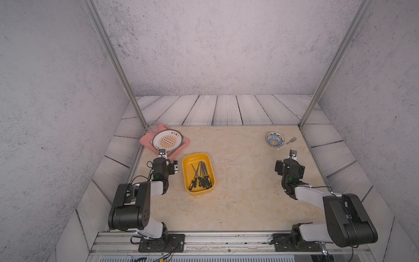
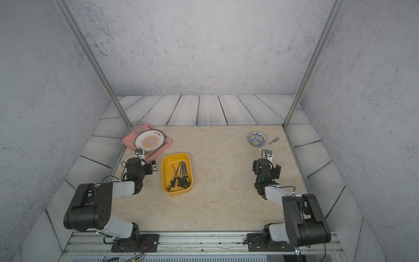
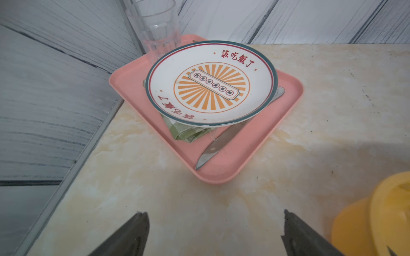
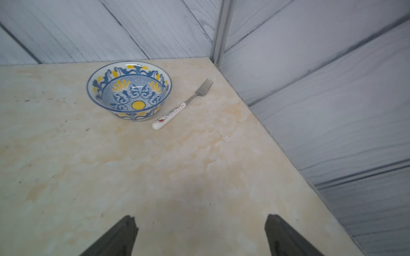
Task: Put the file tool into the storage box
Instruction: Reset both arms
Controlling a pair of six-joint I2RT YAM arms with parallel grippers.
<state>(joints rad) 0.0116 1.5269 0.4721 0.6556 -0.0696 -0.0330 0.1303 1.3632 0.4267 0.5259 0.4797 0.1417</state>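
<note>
The shallow yellow plastic storage box [image 1: 195, 158] is sitting on the beige marble-look tabletop [image 1: 238, 181], a little left of centre in both top views. The slim metal file tools [image 1: 201, 174] with black-and-yellow handles are lying inside it in a loose bunch. Their handles are pointing toward the robot's end and their tips are crossing toward the far end.

The left claw [image 3: 215, 212] is hovering over bare tabletop just beside the box, jaws gaping wide and gripping nothing. It is facing the pink square plastic tray [image 3: 221, 172] in the far left corner. That tray is carrying a round white plate [image 3: 210, 82] with an orange sunburst and a green rim, and the plate is resting on a folded green cloth [image 3: 186, 133]. A steel table knife [image 3: 221, 139] is lying partly under the plate, and a clear ribbed glass [image 3: 159, 28] is standing at the tray's far corner.

Over on the other side, the right claw [image 4: 200, 217] is hanging well apart from the box, jaws spread wide and empty. It is looking at a blue-and-yellow patterned ceramic bowl [image 4: 129, 90] with a white-handled metal fork [image 4: 184, 104] just beside it.
</note>
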